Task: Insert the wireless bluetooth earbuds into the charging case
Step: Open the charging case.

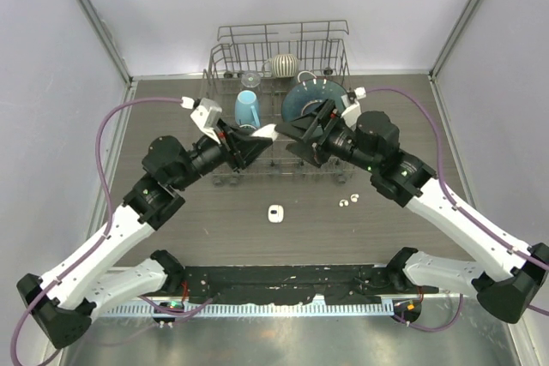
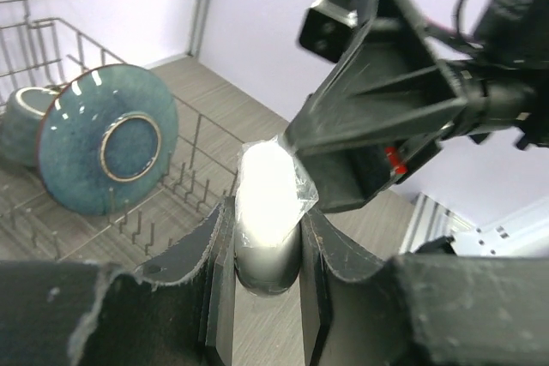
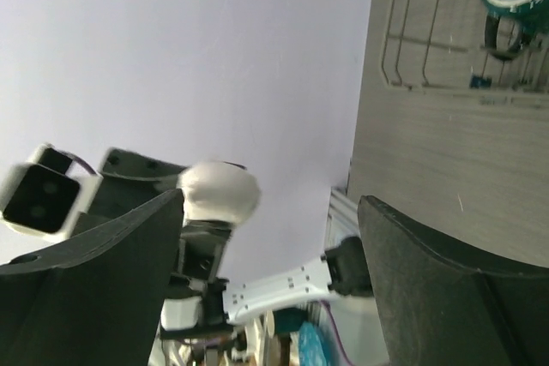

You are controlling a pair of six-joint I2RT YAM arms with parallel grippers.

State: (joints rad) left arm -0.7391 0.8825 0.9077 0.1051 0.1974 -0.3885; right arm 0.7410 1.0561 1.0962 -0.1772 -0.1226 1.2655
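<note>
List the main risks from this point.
1. The left gripper holds the white case in mid-air, with much of it sticking out past the fingers. The open right gripper is very close, so a nudge could twist the case or knock it free.
2. The earbuds lie on the table. They look tiny and glossy, so they may slip when picked up.

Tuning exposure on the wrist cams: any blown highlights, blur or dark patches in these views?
Left wrist: the white case in the left gripper is blown out on top, surface detail gone; the right gripper nearby looks soft. Right wrist: the case and the arm behind it are blurred, its own fingers near-black. Top: even light, sharp, earbuds tiny.
</note>
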